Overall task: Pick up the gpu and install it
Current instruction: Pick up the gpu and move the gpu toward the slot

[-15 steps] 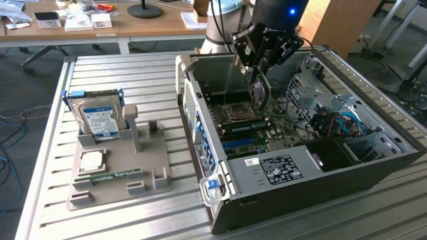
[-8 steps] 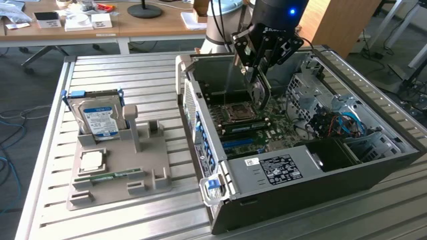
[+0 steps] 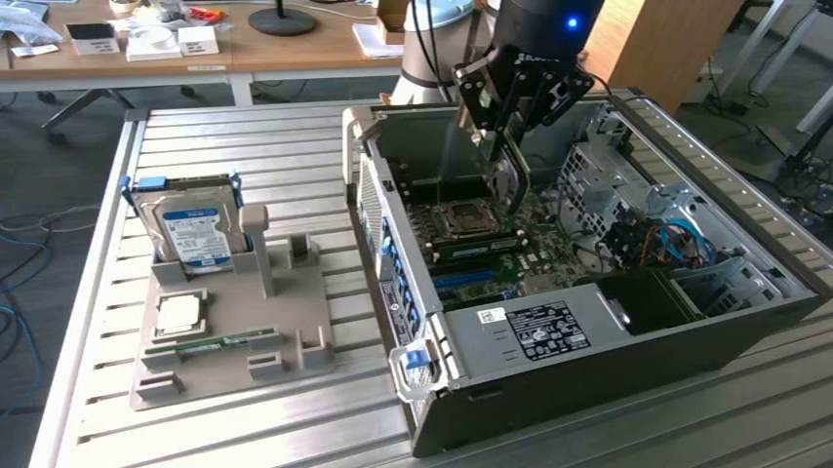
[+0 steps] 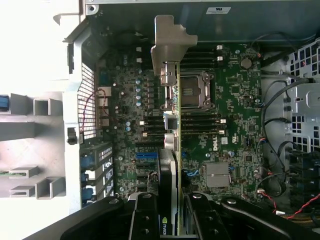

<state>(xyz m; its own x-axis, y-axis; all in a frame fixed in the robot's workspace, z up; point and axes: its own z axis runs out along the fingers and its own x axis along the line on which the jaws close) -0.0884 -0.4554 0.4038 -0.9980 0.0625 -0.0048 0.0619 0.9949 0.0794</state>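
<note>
My gripper (image 3: 505,122) hangs over the open computer case (image 3: 586,331), shut on the gpu (image 3: 505,180). The thin black card hangs on edge below the fingers, its lower end well above the motherboard (image 3: 521,263) and the CPU socket (image 3: 462,216). In the wrist view the gpu (image 4: 176,125) runs edge-on away from the gripper (image 4: 175,220), clamped between the two black fingers (image 4: 145,215). Its silver metal bracket (image 4: 169,45) sits at the far end. Beneath it lie the motherboard (image 4: 235,100) and its expansion slots (image 4: 150,155).
On the exterior view's left, a grey holder (image 3: 234,331) carries a silver hard drive (image 3: 195,229), a CPU chip (image 3: 178,314) and a green memory stick (image 3: 228,343). Coloured cables (image 3: 664,244) and drive cages crowd the case's right side. A desk stands behind the slatted table (image 3: 299,146).
</note>
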